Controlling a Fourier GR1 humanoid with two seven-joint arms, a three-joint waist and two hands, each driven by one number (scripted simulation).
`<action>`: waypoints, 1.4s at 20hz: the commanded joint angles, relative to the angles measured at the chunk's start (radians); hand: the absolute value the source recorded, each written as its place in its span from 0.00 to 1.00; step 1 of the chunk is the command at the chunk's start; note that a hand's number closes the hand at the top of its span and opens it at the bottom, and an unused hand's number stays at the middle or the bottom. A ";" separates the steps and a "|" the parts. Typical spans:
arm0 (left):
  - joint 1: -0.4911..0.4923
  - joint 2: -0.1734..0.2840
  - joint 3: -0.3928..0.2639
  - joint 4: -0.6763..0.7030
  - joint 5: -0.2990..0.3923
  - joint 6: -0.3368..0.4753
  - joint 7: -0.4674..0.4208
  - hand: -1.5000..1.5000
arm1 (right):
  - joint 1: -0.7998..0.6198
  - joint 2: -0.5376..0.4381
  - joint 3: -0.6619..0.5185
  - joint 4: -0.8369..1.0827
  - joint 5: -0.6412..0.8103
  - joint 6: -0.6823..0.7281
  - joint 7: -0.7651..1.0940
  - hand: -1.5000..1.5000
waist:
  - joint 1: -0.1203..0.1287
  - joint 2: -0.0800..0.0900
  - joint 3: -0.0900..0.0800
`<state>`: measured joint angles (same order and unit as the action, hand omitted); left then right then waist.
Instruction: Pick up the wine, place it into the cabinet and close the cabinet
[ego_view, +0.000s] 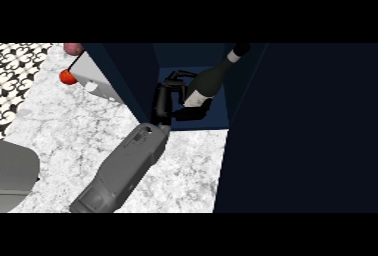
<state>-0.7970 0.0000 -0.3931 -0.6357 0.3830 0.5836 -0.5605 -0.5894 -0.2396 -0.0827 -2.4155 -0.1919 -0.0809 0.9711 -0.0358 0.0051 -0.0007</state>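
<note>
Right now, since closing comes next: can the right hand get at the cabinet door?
Cannot be told: the right hand is out of view. The left hand is inside the cabinet, curled round the wine; the door, apparently the dark panel to its right, has nothing before it.

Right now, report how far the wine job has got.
Done: the wine bottle is off the counter and inside the open cabinet. In hand: the left hand is curled round the bottle's lower part, which leans tilted, neck up to the right. Left: set the bottle down, let go, withdraw, and close the cabinet, which stands open.
</note>
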 joint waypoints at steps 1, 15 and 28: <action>-0.026 0.000 0.026 0.113 0.056 -0.007 -0.112 1.00 | 0.022 0.040 0.058 -0.031 -0.016 0.003 -0.032 0.00 | -0.003 0.006 -0.001; -0.179 0.000 0.130 0.306 0.199 -0.077 -0.151 1.00 | 0.055 0.059 0.085 -0.079 -0.006 -0.013 -0.002 0.00 | -0.016 0.005 -0.001; -0.322 0.027 0.175 0.527 0.137 -0.009 -0.180 1.00 | -0.009 0.031 0.026 -0.045 -0.052 0.002 -0.010 0.00 | -0.032 0.014 0.000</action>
<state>-1.0743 0.0094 -0.2109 -0.1662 0.5479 0.5358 -0.7560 -0.5862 -0.2062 -0.0457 -2.4053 -0.2026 -0.0695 0.9348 -0.0635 0.0176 -0.0009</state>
